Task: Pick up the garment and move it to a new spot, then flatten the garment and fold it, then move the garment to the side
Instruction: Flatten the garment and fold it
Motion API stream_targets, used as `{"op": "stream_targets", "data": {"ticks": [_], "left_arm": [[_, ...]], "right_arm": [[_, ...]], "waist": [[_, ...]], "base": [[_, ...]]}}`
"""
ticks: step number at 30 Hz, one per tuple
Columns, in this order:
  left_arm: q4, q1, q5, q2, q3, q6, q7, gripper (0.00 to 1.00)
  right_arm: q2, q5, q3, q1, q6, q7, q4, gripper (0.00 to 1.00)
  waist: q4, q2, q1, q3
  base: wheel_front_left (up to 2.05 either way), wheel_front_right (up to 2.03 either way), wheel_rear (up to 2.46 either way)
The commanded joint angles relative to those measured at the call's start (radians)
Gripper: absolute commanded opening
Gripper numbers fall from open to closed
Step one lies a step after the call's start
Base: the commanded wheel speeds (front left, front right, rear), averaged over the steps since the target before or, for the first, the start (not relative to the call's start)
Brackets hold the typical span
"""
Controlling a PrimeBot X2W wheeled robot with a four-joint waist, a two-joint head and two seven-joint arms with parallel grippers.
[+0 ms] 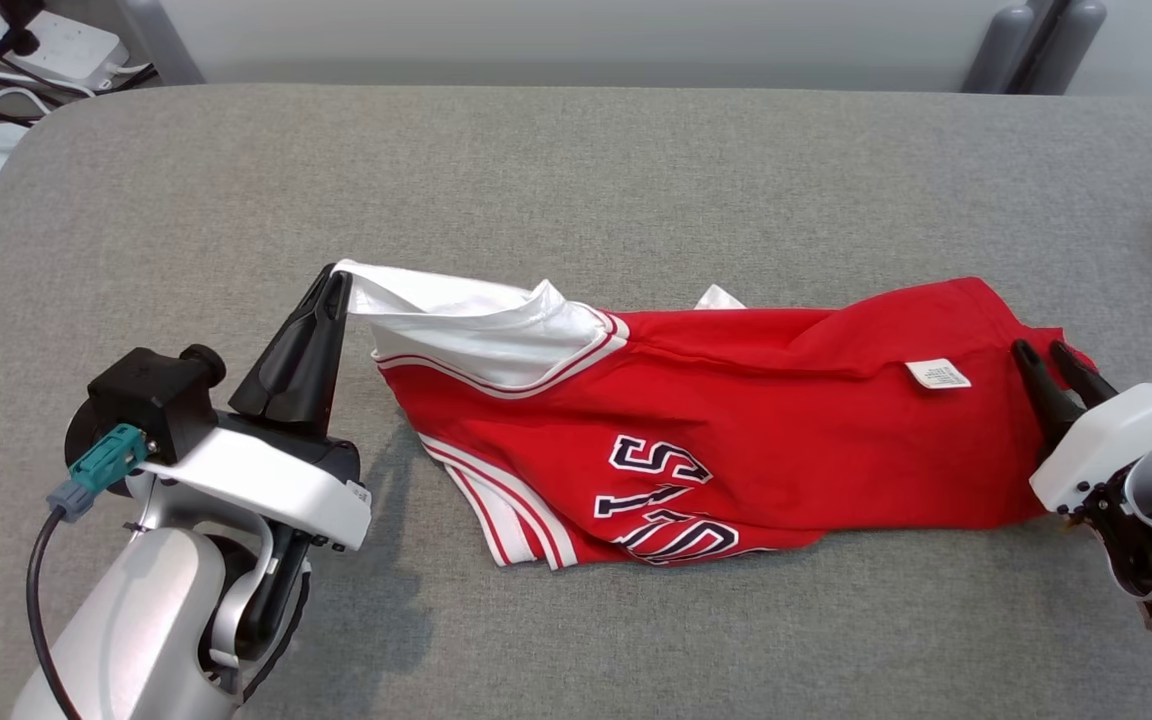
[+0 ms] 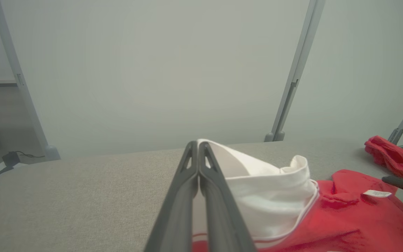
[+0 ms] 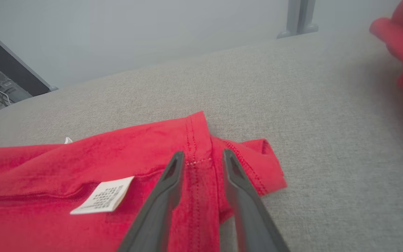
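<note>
Loosely rumpled soft red garment (image 1: 736, 430) sprawls across coarse grey woven table (image 1: 636, 180).

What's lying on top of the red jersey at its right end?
A white care label lies on the jersey, and the right gripper holds open fingers astride its hem seam. The table beneath is covered by fabric.

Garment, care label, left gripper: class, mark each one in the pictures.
garment (image 1: 736, 420), head view, on its red middle panel.
care label (image 1: 938, 374), head view, centre of the white tag.
left gripper (image 1: 338, 282), head view, at the fingertips pinching the white fabric.
</note>
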Motion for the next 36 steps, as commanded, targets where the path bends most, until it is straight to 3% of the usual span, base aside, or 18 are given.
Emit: {"op": "stream_targets", "data": {"ticks": [1, 3, 6, 7, 8, 9, 11, 12, 13, 27, 28, 29, 36], "left_arm": [[-0.026, -0.009, 0.004, 0.027, 0.038, 0.01, -0.001, 0.0], [-0.026, -0.01, 0.003, 0.028, 0.036, 0.011, 0.001, 0.0], [-0.026, -0.011, 0.003, 0.032, 0.036, 0.013, 0.005, 0.0], [-0.028, -0.011, 0.003, 0.033, 0.036, 0.014, 0.006, 0.0], [-0.03, -0.012, 0.003, 0.035, 0.036, 0.014, 0.007, 0.0], [-0.031, -0.013, 0.003, 0.036, 0.035, 0.015, 0.009, 0.0], [-0.034, -0.014, 0.002, 0.039, 0.035, 0.015, 0.011, 0.0], [-0.035, -0.014, 0.003, 0.04, 0.034, 0.015, 0.012, 0.0], [-0.035, -0.015, 0.002, 0.041, 0.033, 0.014, 0.013, 0.0], [-0.036, 0.007, -0.018, 0.063, 0.047, 0.019, 0.014, 0.0], [-0.037, 0.008, -0.018, 0.065, 0.047, 0.02, 0.016, 0.0], [-0.039, 0.007, -0.017, 0.068, 0.047, 0.021, 0.018, 0.0], [-0.049, -0.003, -0.012, 0.077, 0.045, 0.027, 0.027, 0.0]], "right_arm": [[-0.011, 0.008, 0.015, -0.013, 0.001, 0.002, -0.003, 0.5], [-0.002, 0.021, 0.032, -0.03, 0.001, -0.003, 0.033, 0.54], [0.007, 0.046, 0.048, -0.04, 0.001, 0.0, 0.064, 0.48], [0.008, 0.05, 0.055, -0.044, 0.001, -0.001, 0.073, 0.5], [0.009, 0.055, 0.062, -0.048, 0.001, -0.003, 0.08, 0.59], [0.01, 0.062, 0.068, -0.052, 0.001, -0.003, 0.086, 0.6], [0.012, 0.074, 0.083, -0.059, 0.001, -0.005, 0.097, 0.35], [0.012, 0.078, 0.093, -0.063, 0.001, -0.007, 0.098, 0.02], [0.012, 0.081, 0.104, -0.066, 0.001, -0.01, 0.097, 0.0], [0.008, 0.117, 0.224, -0.102, 0.001, -0.059, 0.071, 0.0], [0.009, 0.118, 0.227, -0.105, 0.001, -0.057, 0.085, 0.55], [0.01, 0.119, 0.23, -0.107, 0.001, -0.056, 0.099, 1.0], [0.028, 0.151, 0.239, -0.136, 0.001, -0.053, 0.148, 1.0]], "waist": [[0.004, 0.0, 0.0, 0.0], [0.011, 0.0, 0.0, -0.003], [0.014, 0.0, 0.0, -0.007], [0.015, 0.0, 0.0, -0.008], [0.015, 0.0, 0.0, -0.009], [0.016, 0.0, 0.0, -0.009], [0.016, 0.0, 0.0, -0.009], [0.016, 0.0, 0.0, -0.01], [0.016, 0.0, 0.0, -0.011], [-0.013, 0.0, 0.0, -0.04], [-0.014, 0.0, 0.0, -0.039], [-0.015, 0.0, 0.0, -0.038], [-0.011, 0.0, 0.0, -0.018]], "base": [[0.0, 0.0, 0.0], [0.0, 0.0, 0.0], [0.0, 0.0, 0.0], [0.0, 0.0, 0.0], [0.0, 0.0, 0.0], [0.0, 0.0, 0.0], [0.0, 0.0, 0.0], [0.0, 0.0, 0.0], [0.0, 0.0, 0.0], [0.0, 0.0, 0.0], [0.0, 0.0, 0.0], [0.0, 0.0, 0.0], [0.0, 0.0, 0.0]]}}
